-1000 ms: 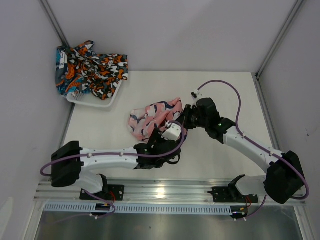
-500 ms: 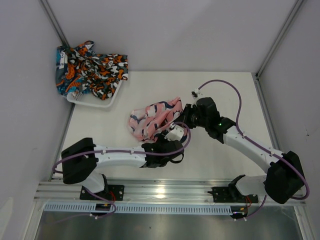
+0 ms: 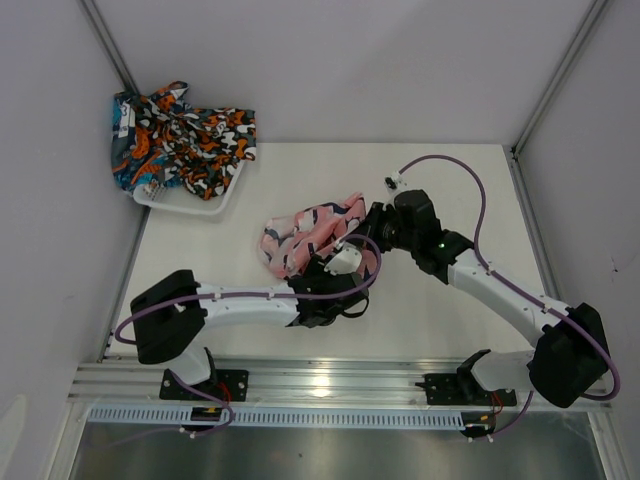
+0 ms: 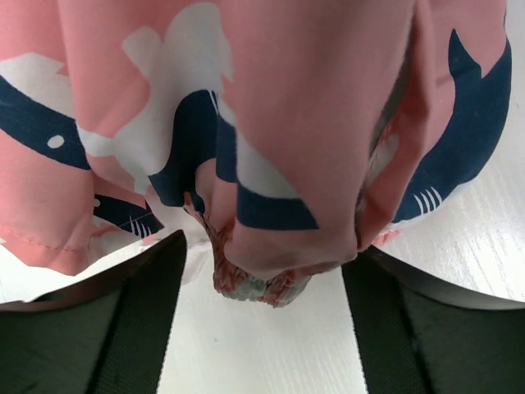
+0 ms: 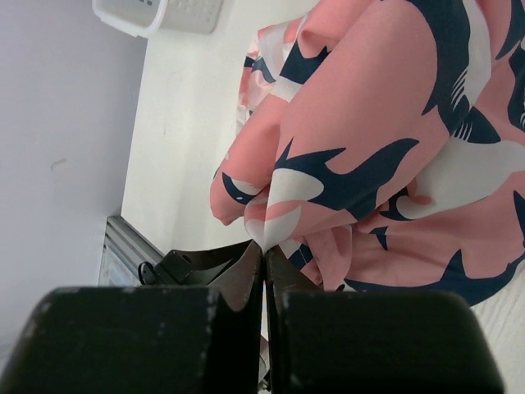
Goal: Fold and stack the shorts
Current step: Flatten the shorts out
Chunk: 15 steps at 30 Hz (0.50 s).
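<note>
The pink shorts (image 3: 308, 233) with navy-white shapes lie crumpled in mid-table, their right edge lifted. My right gripper (image 3: 372, 230) is shut on a fold of the pink shorts (image 5: 385, 156), pinched at the fingertips (image 5: 264, 250). My left gripper (image 3: 338, 268) is at the shorts' near edge, open. Its fingers (image 4: 139, 320) stand wide apart on either side of a hanging bunch of the pink fabric (image 4: 271, 164) just above the table. The shorts (image 3: 215, 150) with a mixed orange, teal, white and dark print lie heaped in the basket.
The white mesh basket (image 3: 190, 205) stands at the table's far left corner and shows in the right wrist view (image 5: 156, 12). Grey walls close in the left, back and right. The metal rail (image 3: 320, 380) runs along the near edge.
My left gripper has moved down at the near edge of the pink shorts. My right gripper has shifted slightly away, still holding the fabric.
</note>
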### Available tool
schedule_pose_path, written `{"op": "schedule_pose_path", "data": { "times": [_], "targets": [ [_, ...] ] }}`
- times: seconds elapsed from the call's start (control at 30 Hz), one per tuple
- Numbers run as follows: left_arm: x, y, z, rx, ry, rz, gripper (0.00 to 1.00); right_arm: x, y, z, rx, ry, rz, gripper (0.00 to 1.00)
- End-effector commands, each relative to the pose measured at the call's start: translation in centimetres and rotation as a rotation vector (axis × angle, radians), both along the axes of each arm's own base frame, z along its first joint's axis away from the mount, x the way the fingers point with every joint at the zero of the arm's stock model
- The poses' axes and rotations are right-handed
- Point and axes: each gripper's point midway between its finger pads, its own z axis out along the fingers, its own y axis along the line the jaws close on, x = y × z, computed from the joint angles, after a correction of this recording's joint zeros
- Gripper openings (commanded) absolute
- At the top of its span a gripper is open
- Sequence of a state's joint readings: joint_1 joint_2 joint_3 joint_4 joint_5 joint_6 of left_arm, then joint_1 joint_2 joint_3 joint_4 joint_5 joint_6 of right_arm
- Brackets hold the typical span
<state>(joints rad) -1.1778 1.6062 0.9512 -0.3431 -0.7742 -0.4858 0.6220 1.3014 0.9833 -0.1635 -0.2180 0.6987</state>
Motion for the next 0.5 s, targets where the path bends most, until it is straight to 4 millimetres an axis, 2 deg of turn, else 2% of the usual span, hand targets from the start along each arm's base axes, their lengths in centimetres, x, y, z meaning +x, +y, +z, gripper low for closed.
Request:
{"op": "schedule_pose_path", "data": {
  "times": [0.0,0.07,0.2,0.37,0.4,0.43,0.47],
  "targets": [
    [0.95,-1.38,1.96,-0.077,-0.032,0.016,0.80,-0.35,0.64,3.43,0.064,-0.039,0.022,0.00],
    [1.00,-1.44,2.36,-0.090,-0.039,0.016,0.79,-0.35,0.67,3.44,0.064,-0.039,0.023,0.00],
    [1.40,-1.40,2.82,-0.075,-0.063,0.019,0.61,-0.46,0.75,3.47,0.069,-0.035,0.029,0.00],
    [1.76,-1.37,2.35,-0.038,-0.071,0.031,0.37,-0.62,0.82,3.79,0.077,-0.030,0.033,0.00],
    [1.82,-1.43,2.33,-0.040,-0.070,0.032,0.24,-0.61,0.83,3.78,0.077,-0.028,0.032,0.00],
    [1.82,-1.42,2.20,-0.042,-0.062,0.033,0.15,-0.64,0.81,3.75,0.076,-0.025,0.032,0.00],
    [1.82,-1.50,2.33,-0.048,-0.062,0.034,0.00,-0.54,0.78,3.80,0.076,-0.024,0.029,0.00]
  ]
}}
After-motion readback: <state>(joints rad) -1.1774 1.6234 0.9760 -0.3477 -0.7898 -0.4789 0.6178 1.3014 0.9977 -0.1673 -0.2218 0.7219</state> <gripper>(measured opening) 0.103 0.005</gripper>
